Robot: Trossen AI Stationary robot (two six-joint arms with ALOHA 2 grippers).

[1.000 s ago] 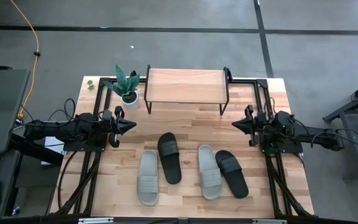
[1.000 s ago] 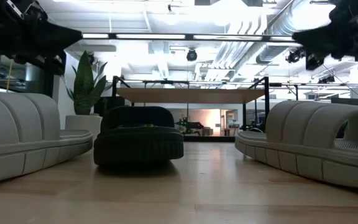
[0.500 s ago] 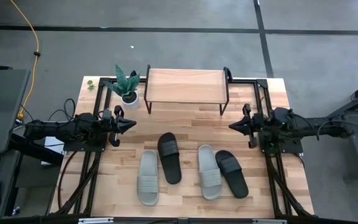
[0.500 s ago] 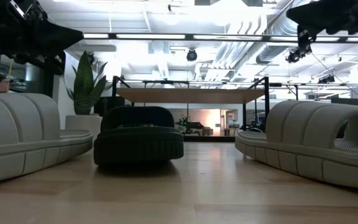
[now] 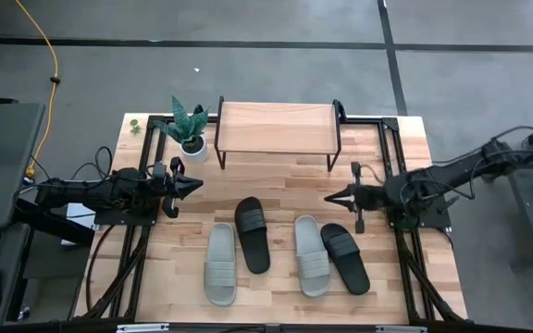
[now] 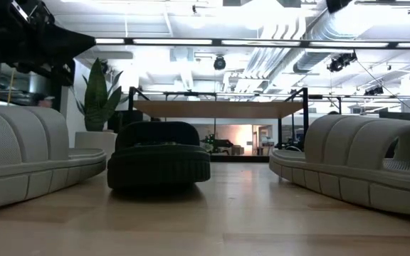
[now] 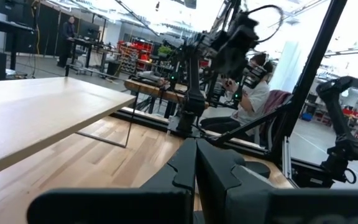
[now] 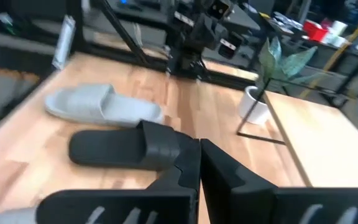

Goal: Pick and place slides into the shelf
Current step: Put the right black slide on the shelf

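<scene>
Four slides are lying on the wooden table (image 5: 276, 180), and we're seeing all of them lengthwise, front to back, in a rough row ahead of the shelf (image 5: 278, 127): pale slide (image 5: 220, 263), black slide (image 5: 252, 233), second pale slide (image 5: 311, 268), second black slide (image 5: 346, 256). That last one is angling outward, strap end toward the shelf. The shelf's plank is running crosswise at the table's far edge, nothing on it.

Right gripper (image 5: 331, 198) is hovering just beside the far end of the angled black slide, fingers together, holding nothing. Left gripper (image 5: 196, 186) is waiting at the left side, fingers together too.

Low view is giving us the open space under the shelf plank; the high view isn't. Right wrist view is showing a potted plant (image 8: 261, 87) beside the shelf leg. Left wrist view is catching a seated person (image 7: 248, 93) in the room beyond.
</scene>
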